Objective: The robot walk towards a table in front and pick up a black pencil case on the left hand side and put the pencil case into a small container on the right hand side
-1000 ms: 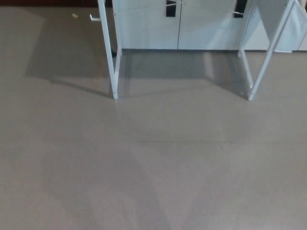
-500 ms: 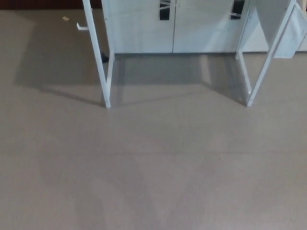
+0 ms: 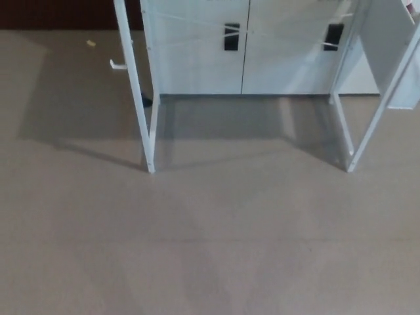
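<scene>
Only the lower frame of a white table shows in the head view: a left leg (image 3: pixel 136 92) and a right leg (image 3: pixel 374 111) stand on the grey-brown floor ahead. The tabletop lies above the picture's top edge, so the black pencil case and the small container are out of sight. Neither of my hands shows.
Behind the table legs stands a white cabinet (image 3: pixel 243 46) with two black handles (image 3: pixel 231 37). A small white bracket (image 3: pixel 118 64) sticks out from the left leg, and a yellowish scrap (image 3: pixel 90 43) lies on the floor at far left. Grey-brown floor (image 3: pixel 210 243) fills the foreground.
The whole picture has shifted: the table legs and cabinet now sit lower in the frame and look slightly larger, so the camera has moved. Nothing in the scene itself has moved.
</scene>
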Robot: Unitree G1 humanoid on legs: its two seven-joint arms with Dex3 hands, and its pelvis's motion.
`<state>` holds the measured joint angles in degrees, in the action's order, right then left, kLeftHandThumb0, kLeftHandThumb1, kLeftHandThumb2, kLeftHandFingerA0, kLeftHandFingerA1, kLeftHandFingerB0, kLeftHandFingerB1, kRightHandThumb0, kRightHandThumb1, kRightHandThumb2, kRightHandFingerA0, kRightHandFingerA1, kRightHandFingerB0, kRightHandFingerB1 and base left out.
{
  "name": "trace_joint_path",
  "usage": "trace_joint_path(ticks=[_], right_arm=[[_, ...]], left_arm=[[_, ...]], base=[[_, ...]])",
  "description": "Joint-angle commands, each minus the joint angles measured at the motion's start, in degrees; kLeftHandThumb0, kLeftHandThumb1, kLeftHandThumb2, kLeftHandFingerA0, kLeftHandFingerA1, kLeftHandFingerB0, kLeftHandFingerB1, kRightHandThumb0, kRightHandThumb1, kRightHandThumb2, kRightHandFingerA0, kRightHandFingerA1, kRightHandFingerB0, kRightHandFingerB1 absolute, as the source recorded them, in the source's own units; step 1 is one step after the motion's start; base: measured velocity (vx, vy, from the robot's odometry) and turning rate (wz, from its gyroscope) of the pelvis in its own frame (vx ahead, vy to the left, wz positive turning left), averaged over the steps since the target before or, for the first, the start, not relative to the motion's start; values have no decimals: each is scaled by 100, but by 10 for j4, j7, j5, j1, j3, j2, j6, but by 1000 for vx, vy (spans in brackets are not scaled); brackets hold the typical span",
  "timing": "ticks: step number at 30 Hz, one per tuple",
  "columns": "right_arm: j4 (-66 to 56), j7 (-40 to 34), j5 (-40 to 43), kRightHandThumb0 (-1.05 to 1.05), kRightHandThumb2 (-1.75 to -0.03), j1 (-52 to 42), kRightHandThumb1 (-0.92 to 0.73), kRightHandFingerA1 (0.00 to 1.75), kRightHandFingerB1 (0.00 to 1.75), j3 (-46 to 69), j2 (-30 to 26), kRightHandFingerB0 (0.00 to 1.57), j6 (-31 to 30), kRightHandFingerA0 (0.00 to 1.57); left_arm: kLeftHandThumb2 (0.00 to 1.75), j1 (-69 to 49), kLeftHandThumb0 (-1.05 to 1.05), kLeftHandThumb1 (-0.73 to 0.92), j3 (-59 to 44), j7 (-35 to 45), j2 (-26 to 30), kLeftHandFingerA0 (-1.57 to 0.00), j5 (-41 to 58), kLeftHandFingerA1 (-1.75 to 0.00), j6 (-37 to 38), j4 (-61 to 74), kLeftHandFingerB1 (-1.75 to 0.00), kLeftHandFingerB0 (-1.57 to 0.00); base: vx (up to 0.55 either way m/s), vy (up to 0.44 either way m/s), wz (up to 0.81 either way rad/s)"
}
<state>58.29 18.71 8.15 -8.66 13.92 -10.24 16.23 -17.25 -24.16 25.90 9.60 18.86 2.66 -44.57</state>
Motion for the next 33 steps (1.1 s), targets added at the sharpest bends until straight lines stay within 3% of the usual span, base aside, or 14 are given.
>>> trace_joint_path(ticks=[1,3,4,5,18,19,20,23,25,26,27,28,29,33], right_arm=[[-2,1,-1,-33,-58,-2,-57,46,39,0,-13,38,8,49],[-1,3,0,-34,-57,-1,-57,46,39,0,-14,38,9,50],[0,2,-3,-34,-57,-1,-57,46,38,-2,-15,39,13,51],[3,3,-2,-34,-57,0,-57,46,38,-2,-16,39,12,51],[5,-5,-8,-40,-70,1,-47,53,46,-7,-17,36,9,48],[3,-6,-8,-40,-70,0,-48,52,46,-8,-17,36,7,46],[2,-7,-9,-41,-70,-1,-47,52,46,-9,-17,36,11,46],[1,-3,-7,-41,-70,-2,-47,53,47,-6,-16,37,12,47],[3,-5,-7,-41,-70,0,-46,53,47,-6,-16,37,12,48],[3,-6,-9,-41,-70,0,-46,54,48,-7,-16,40,14,49],[2,-8,-11,-41,-70,0,-46,54,48,-9,-16,40,16,49],[2,-6,-12,-40,-70,-1,-47,53,48,-9,-16,39,17,48],[0,-7,-14,-40,-70,-2,-48,52,47,-11,-16,38,16,46],[-2,-10,-15,-39,-70,-1,-48,52,47,-14,-17,38,13,46]], left_arm=[[54,4,-15,49,0,-2,6,-42,4,-40,2,-2,-34,-30],[54,4,-16,49,2,-1,6,-44,3,-40,1,1,-34,-30],[84,0,-12,35,3,-2,5,-36,3,-60,-2,10,-50,-16],[54,-1,-17,50,6,-3,5,-44,0,-39,0,10,-33,-28],[55,6,-21,48,7,-4,9,-36,1,-39,3,-10,-35,-30],[54,4,-18,47,7,-1,8,-46,2,-41,2,-5,-34,-31],[83,6,-13,32,7,-5,8,-38,2,-61,-1,-6,-51,-19],[83,6,-13,33,8,-5,7,-37,0,-61,3,-8,-51,-18],[83,6,-13,33,10,-1,9,-37,0,-60,2,-9,-50,-17],[54,9,-17,48,9,-3,10,-49,-1,-40,5,-14,-33,-29],[54,13,-17,48,9,-7,10,-49,-3,-40,8,-21,-33,-29],[83,12,-13,34,9,-6,11,-36,-3,-59,8,-21,-49,-16],[54,11,-17,49,9,-4,10,-41,-2,-38,8,-19,-33,-30],[55,11,-17,50,8,-1,11,-43,0,-39,3,-14,-33,-29]], base=[[360,-208,49],[350,-209,11],[191,-145,4],[145,-111,-7],[195,87,-3],[271,114,8],[269,84,5],[221,24,8],[256,-48,10],[202,-90,7],[239,-128,15],[325,-178,23],[350,-182,20],[298,-199,41]])
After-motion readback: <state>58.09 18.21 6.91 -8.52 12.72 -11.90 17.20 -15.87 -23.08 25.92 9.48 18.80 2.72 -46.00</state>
